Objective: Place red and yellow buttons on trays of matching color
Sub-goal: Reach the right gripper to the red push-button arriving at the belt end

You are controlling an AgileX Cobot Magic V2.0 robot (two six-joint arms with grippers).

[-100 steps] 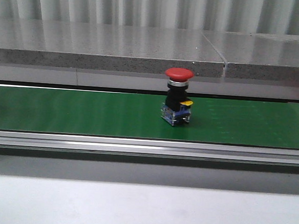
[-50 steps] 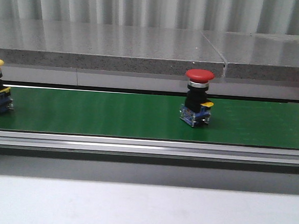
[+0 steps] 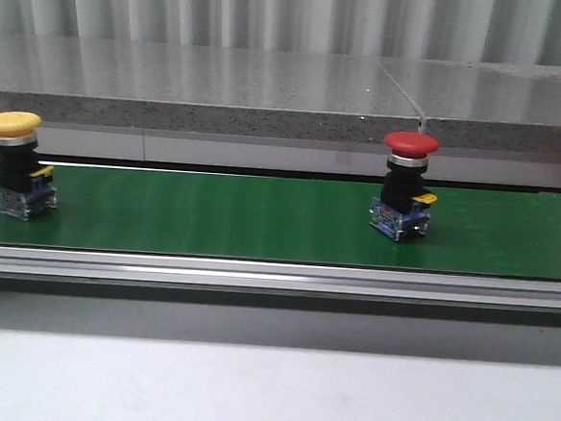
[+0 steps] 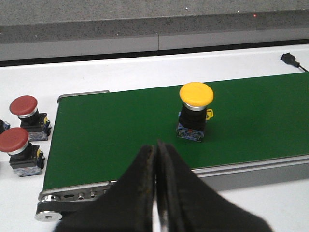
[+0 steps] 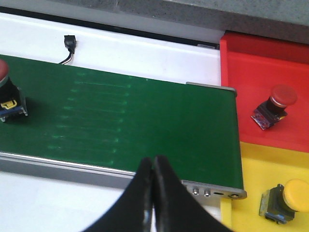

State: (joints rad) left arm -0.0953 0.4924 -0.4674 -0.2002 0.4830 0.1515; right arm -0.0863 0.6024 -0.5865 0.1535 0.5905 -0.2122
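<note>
Red button (image 3: 406, 186) stands upright on the green conveyor belt (image 3: 213, 215), right of centre in the front view, its mushroom cap up and its block base on the belt. In the right wrist view it shows only partly at the edge of the frame, well apart from the right gripper (image 5: 153, 186), whose jaws are pressed together and hold nothing. The yellow button (image 4: 195, 111) stands upright too, near the belt's left end, ahead of the left gripper (image 4: 157, 174) and slightly to one side; those jaws are also closed and empty. So each arm is nearer to one button: right to red, left to yellow. The red tray (image 5: 256, 58) and yellow tray (image 5: 256, 164) lie just beyond the belt's right end, each already holding a button of its own colour. Both grippers would need to spread before any grasp
</note>
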